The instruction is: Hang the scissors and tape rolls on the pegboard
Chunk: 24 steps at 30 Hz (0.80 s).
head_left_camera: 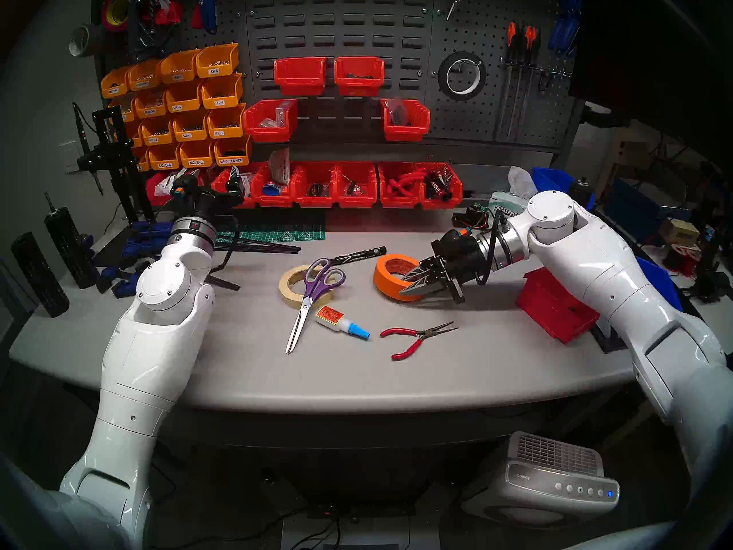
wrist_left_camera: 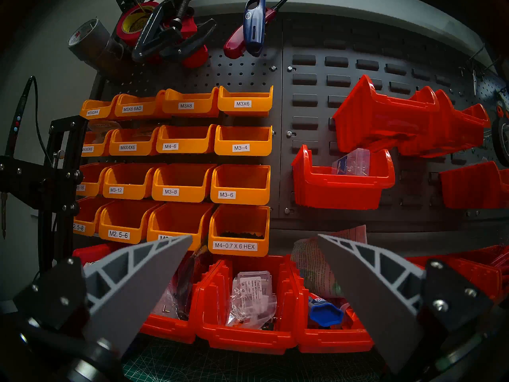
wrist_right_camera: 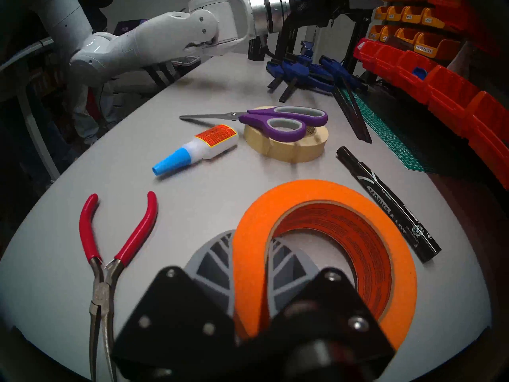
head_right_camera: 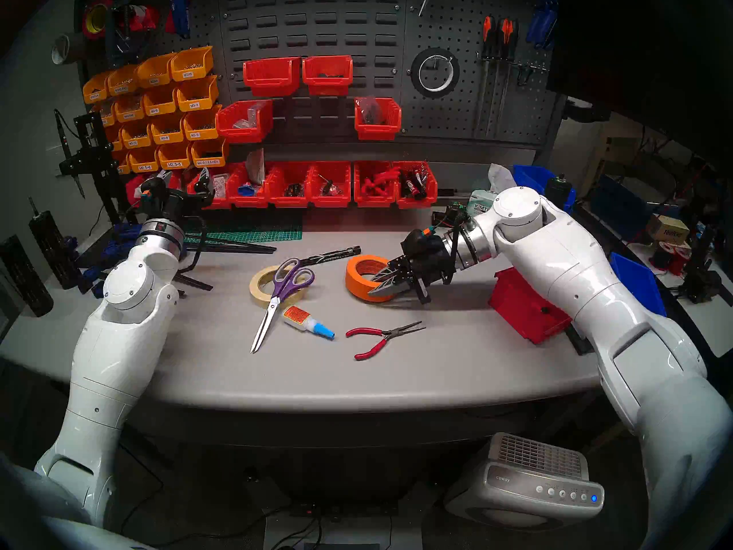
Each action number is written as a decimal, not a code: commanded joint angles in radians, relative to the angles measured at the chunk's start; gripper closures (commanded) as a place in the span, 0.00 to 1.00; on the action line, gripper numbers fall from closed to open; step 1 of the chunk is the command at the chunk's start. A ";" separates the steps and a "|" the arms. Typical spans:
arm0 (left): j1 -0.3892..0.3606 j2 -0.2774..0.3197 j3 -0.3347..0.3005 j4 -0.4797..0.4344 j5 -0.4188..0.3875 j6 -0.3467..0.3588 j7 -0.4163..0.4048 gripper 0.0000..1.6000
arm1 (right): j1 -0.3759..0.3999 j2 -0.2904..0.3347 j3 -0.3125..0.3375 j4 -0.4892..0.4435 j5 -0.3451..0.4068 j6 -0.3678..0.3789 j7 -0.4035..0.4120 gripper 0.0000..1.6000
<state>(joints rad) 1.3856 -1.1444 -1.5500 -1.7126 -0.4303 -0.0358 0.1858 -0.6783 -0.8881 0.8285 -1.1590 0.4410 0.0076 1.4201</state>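
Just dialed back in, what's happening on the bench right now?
The right gripper is shut on the wall of the orange tape roll, one finger inside the core and one outside, with the roll at table level. The black tape roll already hangs on the pegboard. The purple scissors lie across the cream tape roll, both untouched on the table. The left gripper is open and empty, facing the bins.
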 commanded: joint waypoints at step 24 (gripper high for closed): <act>-0.034 0.000 -0.009 -0.029 0.001 -0.014 0.002 0.00 | -0.158 -0.030 0.184 -0.112 0.108 -0.131 -0.354 1.00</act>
<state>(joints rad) 1.3856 -1.1443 -1.5500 -1.7127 -0.4304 -0.0358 0.1857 -0.8364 -0.8992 0.9593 -1.2345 0.5250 -0.0685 1.1335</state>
